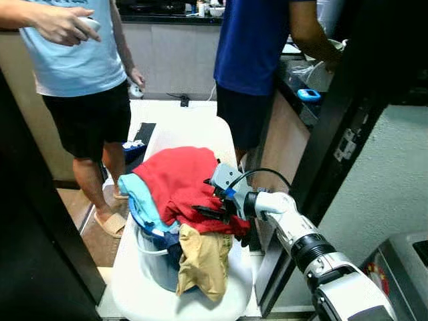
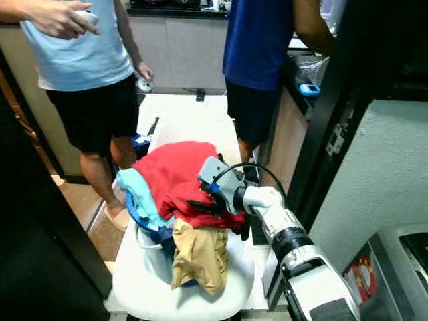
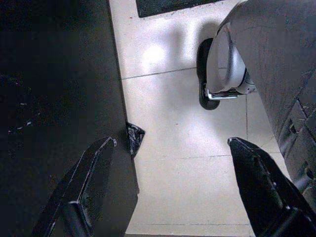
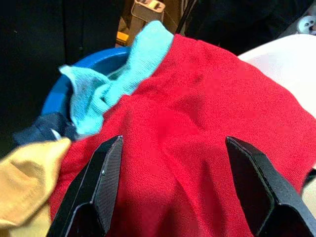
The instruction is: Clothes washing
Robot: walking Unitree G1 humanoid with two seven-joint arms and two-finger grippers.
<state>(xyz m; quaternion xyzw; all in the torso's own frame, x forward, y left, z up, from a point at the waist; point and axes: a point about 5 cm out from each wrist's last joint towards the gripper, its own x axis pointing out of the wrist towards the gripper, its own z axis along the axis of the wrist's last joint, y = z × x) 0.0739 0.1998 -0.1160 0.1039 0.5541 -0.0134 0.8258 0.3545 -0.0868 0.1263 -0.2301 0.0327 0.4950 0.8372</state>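
- A blue-rimmed laundry bucket (image 1: 144,221) sits on a white surface (image 1: 194,294) just in front of the robot, heaped with clothes.
- A red garment (image 1: 180,180) lies on top of the heap; a light-blue one (image 1: 137,194) hangs over the left rim, and a tan one (image 1: 204,261) droops down the near side, with something dark blue tucked beneath it.
- The right gripper (image 1: 208,212) reaches in from the right and sits against the near right edge of the red garment. In the right wrist view its fingers (image 4: 98,182) stand spread wide over the red cloth, grasping nothing.
- The left gripper (image 3: 170,148) hangs low beside a dark panel, its fingers apart and holding nothing, above a pale tiled floor (image 3: 182,163).
- Two people stand on the far side: one in a light-blue shirt (image 1: 73,53) and black shorts on the left, one in a dark-blue shirt (image 1: 251,40) at a counter on the right.
- A black door frame and white wall rise on the right.
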